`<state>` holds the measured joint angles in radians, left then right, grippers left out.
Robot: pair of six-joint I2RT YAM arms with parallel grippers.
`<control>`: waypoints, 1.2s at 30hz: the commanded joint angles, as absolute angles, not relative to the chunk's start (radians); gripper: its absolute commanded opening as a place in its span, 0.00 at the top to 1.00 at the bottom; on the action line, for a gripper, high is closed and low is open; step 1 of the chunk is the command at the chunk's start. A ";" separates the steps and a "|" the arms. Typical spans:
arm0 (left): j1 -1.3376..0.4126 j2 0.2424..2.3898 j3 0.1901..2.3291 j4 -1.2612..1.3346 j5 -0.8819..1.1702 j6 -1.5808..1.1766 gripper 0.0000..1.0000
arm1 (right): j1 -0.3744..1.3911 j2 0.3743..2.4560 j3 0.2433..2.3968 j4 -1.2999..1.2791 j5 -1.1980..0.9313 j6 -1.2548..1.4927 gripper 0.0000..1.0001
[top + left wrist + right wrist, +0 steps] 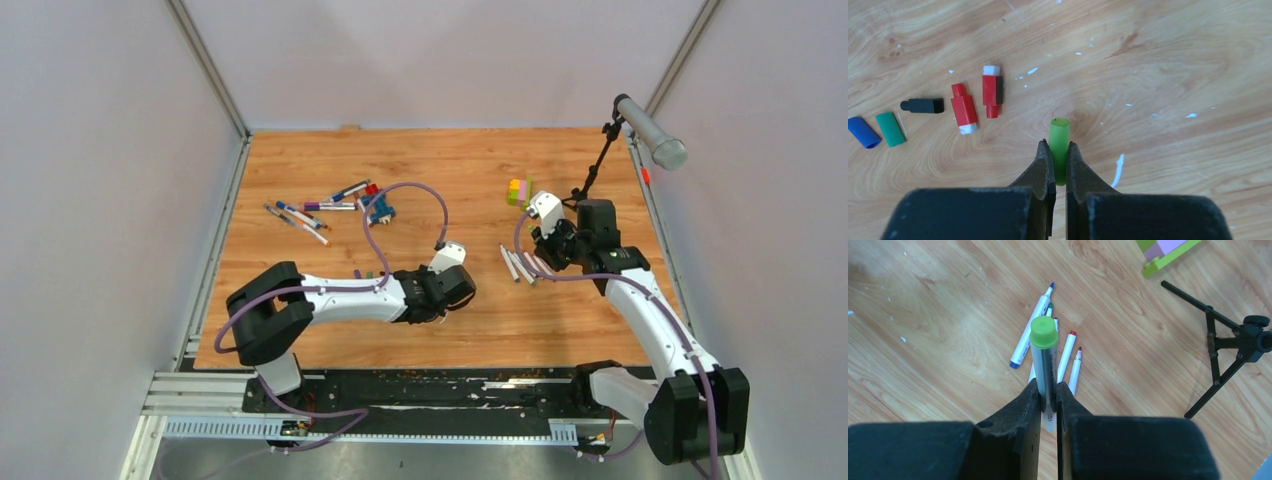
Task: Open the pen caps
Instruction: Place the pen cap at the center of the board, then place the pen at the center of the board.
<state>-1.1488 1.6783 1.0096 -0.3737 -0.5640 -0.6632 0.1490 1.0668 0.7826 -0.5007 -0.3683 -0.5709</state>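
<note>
My left gripper [1059, 146] is shut on a light green pen cap [1059, 135], held just above the wood with its hollow end pointing away. Several loose pen caps lie to its left: blue [863, 132], dark green [890, 129], black [923, 105] and two red [964, 108]. My right gripper [1048, 388] is shut on a white-barrelled pen [1045, 362] whose far end is green [1043, 332]. Below it lie several uncapped pens [1066, 356]. In the top view the left gripper [455, 290] is mid-table and the right gripper [545, 246] is beside those pens [520, 265]. More pens [320, 208] lie at the back left.
A yellow-green-pink block stack [519, 191] stands just behind the right gripper. The black microphone stand [598, 165] is at the back right. A blue-and-red toy brick figure [378, 205] sits by the back-left pens. The left arm's purple cable [410, 190] loops over the table.
</note>
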 commanded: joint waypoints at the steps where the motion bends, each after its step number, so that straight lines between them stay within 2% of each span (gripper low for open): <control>1: -1.111 1.710 1.054 -0.395 -0.556 -0.645 0.97 | 0.144 1.100 0.806 -0.509 -0.320 -0.592 1.00; 4: -1.087 1.736 1.059 -0.378 -0.530 -0.641 0.93 | 0.144 1.107 0.807 -0.514 -0.321 -0.591 1.00; 7: -1.065 1.765 1.069 -0.370 -0.504 -0.634 0.83 | 0.144 1.108 0.807 -0.512 -0.318 -0.591 1.00; 22: -1.019 1.774 1.092 -0.378 -0.457 -0.615 0.59 | 0.142 1.219 0.827 -0.537 -0.221 -0.591 1.00; 30: -1.019 1.626 1.048 -0.358 -0.395 -0.614 0.50 | 0.132 1.339 0.881 -0.585 -0.136 -0.586 0.97; 36: -1.019 1.445 0.919 -0.271 -0.370 -0.611 0.38 | 0.132 1.425 0.939 -0.604 -0.109 -0.590 0.97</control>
